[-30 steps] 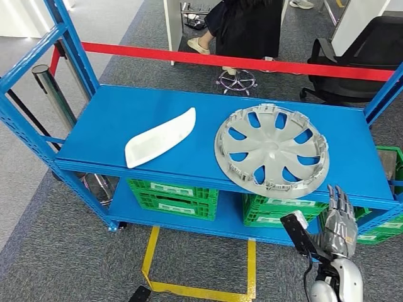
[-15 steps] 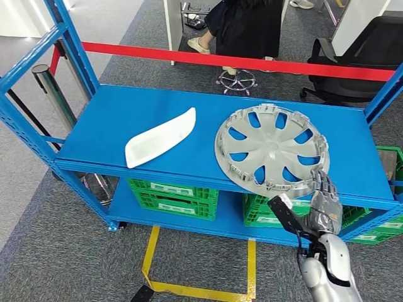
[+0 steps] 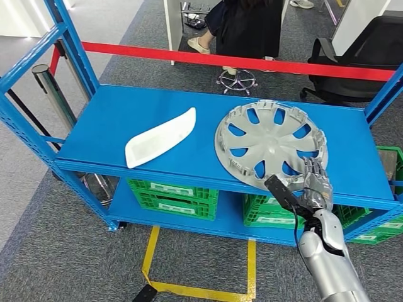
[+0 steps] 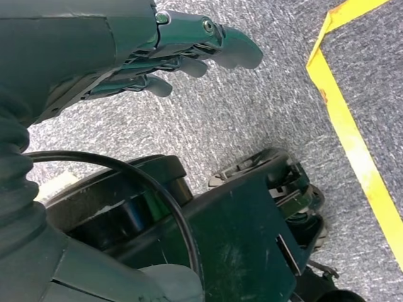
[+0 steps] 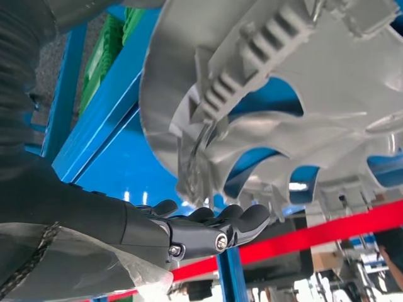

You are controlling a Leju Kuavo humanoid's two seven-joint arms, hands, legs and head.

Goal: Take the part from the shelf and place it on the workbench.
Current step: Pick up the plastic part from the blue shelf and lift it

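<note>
A silver wheel cover [image 3: 271, 146] lies on the blue shelf [image 3: 119, 119] at its right, its near rim over the front edge. My right hand [image 3: 313, 184] is at that near rim, fingers laid on the rim and thumb [image 3: 280, 190] stretched out below it. In the right wrist view the fingers [image 5: 223, 226] lie straight along the ribbed edge of the wheel cover [image 5: 285, 94], not closed around it. A white curved part [image 3: 159, 137] lies to the left on the shelf. My left hand [image 4: 190, 47] hangs over the carpet, fingers apart and holding nothing.
Green crates [image 3: 173, 196] stand on the lower shelf. Blue uprights [image 3: 71, 44] frame the shelf's ends. A red barrier tape [image 3: 237, 61] runs behind it, with a seated person [image 3: 247, 28] and a black chair [image 3: 351, 63] beyond. Yellow tape [image 3: 199, 286] marks the floor.
My right hand has risen from below the shelf's front edge up to the wheel cover's near rim. The cover's near edge has shifted slightly back or up.
</note>
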